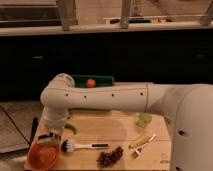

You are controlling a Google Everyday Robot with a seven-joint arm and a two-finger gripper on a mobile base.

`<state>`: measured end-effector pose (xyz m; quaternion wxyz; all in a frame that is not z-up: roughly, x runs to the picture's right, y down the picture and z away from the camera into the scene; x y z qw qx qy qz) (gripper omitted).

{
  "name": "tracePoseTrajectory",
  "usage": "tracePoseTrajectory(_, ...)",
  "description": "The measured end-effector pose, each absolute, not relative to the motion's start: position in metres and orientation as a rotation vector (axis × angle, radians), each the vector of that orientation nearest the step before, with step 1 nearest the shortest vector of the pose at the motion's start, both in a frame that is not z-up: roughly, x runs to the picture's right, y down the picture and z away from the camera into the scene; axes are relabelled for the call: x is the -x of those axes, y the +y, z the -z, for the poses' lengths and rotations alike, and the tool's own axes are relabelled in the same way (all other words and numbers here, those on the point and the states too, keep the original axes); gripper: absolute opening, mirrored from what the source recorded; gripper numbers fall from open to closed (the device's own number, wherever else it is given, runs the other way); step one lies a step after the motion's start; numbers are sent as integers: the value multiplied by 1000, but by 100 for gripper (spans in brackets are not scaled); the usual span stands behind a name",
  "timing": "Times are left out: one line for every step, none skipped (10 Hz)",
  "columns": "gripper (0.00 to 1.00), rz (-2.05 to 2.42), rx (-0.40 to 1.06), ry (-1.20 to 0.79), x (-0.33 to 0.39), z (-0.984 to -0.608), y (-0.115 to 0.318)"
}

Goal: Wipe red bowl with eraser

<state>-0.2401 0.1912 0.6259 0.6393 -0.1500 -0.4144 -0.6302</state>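
The gripper [48, 138] is moving at the front-left corner of the tabletop [115, 132], lowered right over the back rim of the red bowl [42, 156]. Whether it's spread or clamped can't be told, and the eraser can't be picked out under it either. Just right of the bowl, a white-bristled dish brush [82, 146] is laid flat with its handle pointed right, and a bunch of dark grapes [110, 157] is sat near it. Further right, a yellow item [138, 142] is seen. At the back, a dark green tray [102, 80] with an orange ball [90, 83] in it is partly hidden by the arm [105, 97].
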Motion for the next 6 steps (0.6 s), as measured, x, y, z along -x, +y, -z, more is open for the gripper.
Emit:
tracePoseTrajectory(4, 1447, 359, -958, 245, -628, 196)
tracePoseTrajectory(4, 1453, 386, -953, 247, -633, 203)
tracePoseTrajectory(4, 1459, 411, -946, 249, -639, 209)
tracePoseTrajectory(4, 1468, 437, -938, 252, -643, 215)
tracePoseTrajectory(4, 1471, 455, -934, 253, -648, 220)
tracePoseTrajectory(4, 1469, 478, -928, 253, -654, 223)
